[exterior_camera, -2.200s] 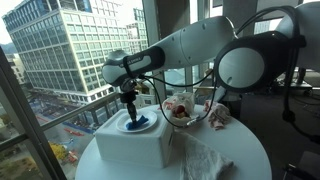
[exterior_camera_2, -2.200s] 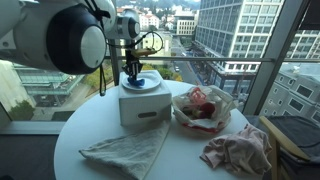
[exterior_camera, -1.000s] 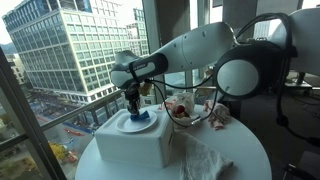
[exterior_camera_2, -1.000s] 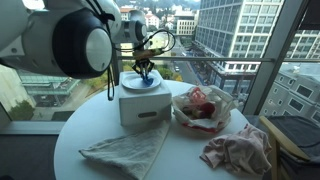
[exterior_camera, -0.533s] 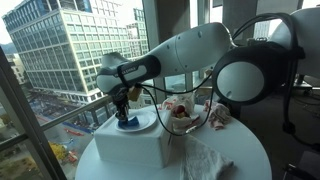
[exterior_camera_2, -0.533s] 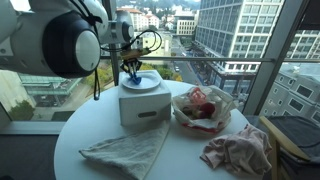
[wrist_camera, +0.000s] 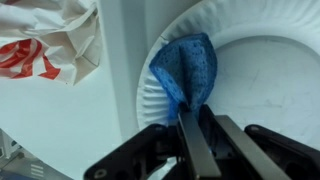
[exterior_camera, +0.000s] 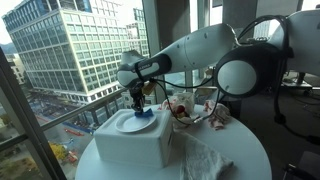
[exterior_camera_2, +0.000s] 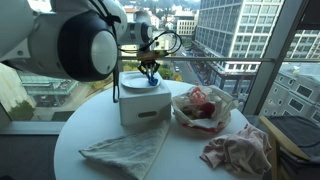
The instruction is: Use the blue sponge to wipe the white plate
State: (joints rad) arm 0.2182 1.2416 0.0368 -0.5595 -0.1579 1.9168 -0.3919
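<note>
A white paper plate (exterior_camera: pixel 128 123) (exterior_camera_2: pixel 137 81) (wrist_camera: pixel 255 70) lies on top of a white box (exterior_camera: pixel 132 145) (exterior_camera_2: pixel 140 103). My gripper (exterior_camera: pixel 141 103) (exterior_camera_2: pixel 149 72) (wrist_camera: pixel 192 125) is shut on the blue sponge (exterior_camera: pixel 144 112) (exterior_camera_2: pixel 151 79) (wrist_camera: pixel 187 68) and presses it onto the plate near the rim. In the wrist view the sponge lies folded on the plate's left edge, pinched between the two fingers.
The box stands on a round white table (exterior_camera: pixel 250 158) (exterior_camera_2: pixel 75 125). A white and red plastic bag (exterior_camera: pixel 180 109) (exterior_camera_2: pixel 200 106) (wrist_camera: pixel 45 45) lies beside the box. A grey cloth (exterior_camera_2: pixel 125 148) and a pinkish cloth (exterior_camera_2: pixel 240 150) lie on the table. Windows stand close behind.
My gripper has swept the sponge across the plate, from one side half a second ago back to the rim on the bag's side. The plate and box stay put.
</note>
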